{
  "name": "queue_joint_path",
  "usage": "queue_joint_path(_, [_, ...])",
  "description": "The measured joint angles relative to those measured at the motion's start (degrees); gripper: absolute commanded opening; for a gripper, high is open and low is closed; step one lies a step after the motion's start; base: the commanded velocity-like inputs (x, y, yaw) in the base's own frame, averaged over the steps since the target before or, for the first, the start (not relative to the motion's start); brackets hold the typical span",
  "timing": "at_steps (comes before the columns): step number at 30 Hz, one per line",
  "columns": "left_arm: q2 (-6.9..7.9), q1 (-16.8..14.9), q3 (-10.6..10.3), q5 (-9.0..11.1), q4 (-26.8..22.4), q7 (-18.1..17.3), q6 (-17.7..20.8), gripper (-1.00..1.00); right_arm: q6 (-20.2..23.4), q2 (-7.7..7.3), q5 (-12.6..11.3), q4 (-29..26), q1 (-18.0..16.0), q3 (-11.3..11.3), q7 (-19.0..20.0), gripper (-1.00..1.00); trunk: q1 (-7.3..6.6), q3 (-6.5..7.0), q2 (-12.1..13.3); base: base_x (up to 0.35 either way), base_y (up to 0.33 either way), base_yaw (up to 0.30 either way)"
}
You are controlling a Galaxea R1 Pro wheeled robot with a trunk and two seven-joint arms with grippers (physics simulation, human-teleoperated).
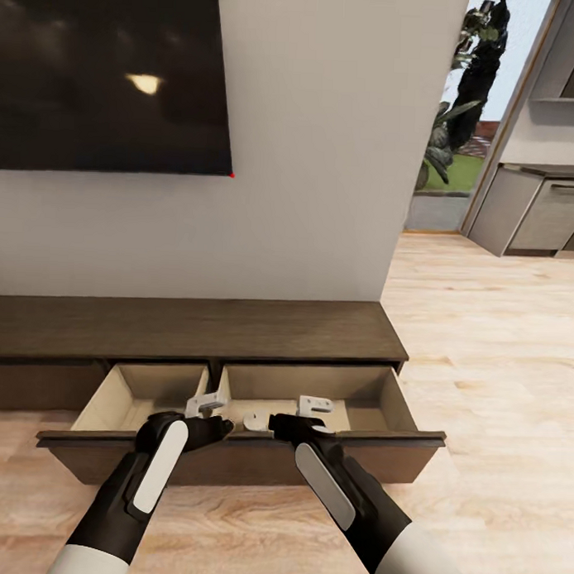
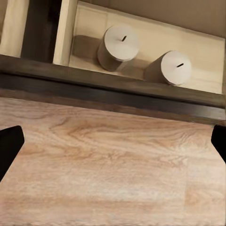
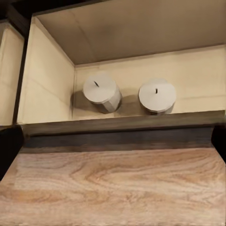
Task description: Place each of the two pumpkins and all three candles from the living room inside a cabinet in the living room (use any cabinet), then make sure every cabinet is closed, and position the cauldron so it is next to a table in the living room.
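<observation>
The long, low dark cabinet (image 1: 194,327) runs along the wall under a big black screen (image 1: 112,74), and its wide drawer (image 1: 232,451) stands pulled out toward the robot, the pale wood inside split into a left and a right compartment. Two grey candles (image 3: 102,92) (image 3: 157,95) stand upright side by side in the right compartment, apart from each other and close behind the drawer's near front wall. I judge they sit there because that is where the task wants them stored.

Both arms hang over the drawer's near edge. The left gripper (image 1: 207,407) has its fingers spread wide and holds nothing; the dark tips sit at either edge of the left wrist view with bare floor between. The right gripper (image 1: 314,405) is likewise spread and empty. Both seem poised at the drawer front, perhaps ready to push it in, though a third candle and the pumpkins are nowhere I can spot here.

The floor (image 1: 484,343) is pale wood plank. To the right, past the wall's end, a window with a plant (image 1: 459,103) and grey kitchen units (image 1: 538,209) stand far off.
</observation>
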Motion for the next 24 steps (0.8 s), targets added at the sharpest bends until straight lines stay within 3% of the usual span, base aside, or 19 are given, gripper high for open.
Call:
queue_joint_path(7, [0.13,0.0,0.03,-0.01,0.0,0.0,0.04,1.0,-0.35,0.01,0.0,-0.02,0.0,-0.02,0.28,1.0,-1.54,1.26,2.81,-0.326,0.081,0.0])
queue_joint_path(9, [0.76,0.0,0.85,-0.08,-0.02,-0.03,0.09,1.0,-0.51,0.01,0.0,0.0,0.0,0.0,0.28,1.0,-1.98,1.62,3.61,-0.326,0.081,0.0])
queue_joint_path(11, [2.55,0.0,3.46,0.09,0.06,-0.24,0.71,1.0,-0.6,0.1,0.0,0.14,0.0,0.09,0.23,1.0,-2.42,1.97,4.41,-0.326,0.081,0.0])
queue_joint_path(15, [4.57,-0.01,7.84,0.45,0.71,-0.47,2.47,1.0,-0.33,0.25,-0.06,0.07,0.0,0.19,0.07,1.0,-3.3,2.69,6.02,-0.326,0.082,0.0])
queue_joint_path(19, [7.37,0.24,10.94,0.34,1.15,-0.44,3.01,1.0,0.09,0.41,-0.07,-0.18,0.0,0.55,-0.09,1.0,-4.17,3.41,7.62,-0.326,0.082,0.0])
queue_joint_path(21, [9.07,0.54,11.66,0.45,2.91,-0.44,3.01,1.0,0.2,0.37,-0.04,-0.3,0.05,0.66,-0.14,1.0,-4.61,3.77,8.42,-0.326,0.083,0.0])
queue_joint_path(24, [12.49,0.85,12.81,0.24,10.77,-0.55,2.5,1.0,0.28,0.12,-0.02,-0.19,0.35,0.67,-0.3,1.0,-5.27,4.3,9.63,-0.326,0.083,0.0])
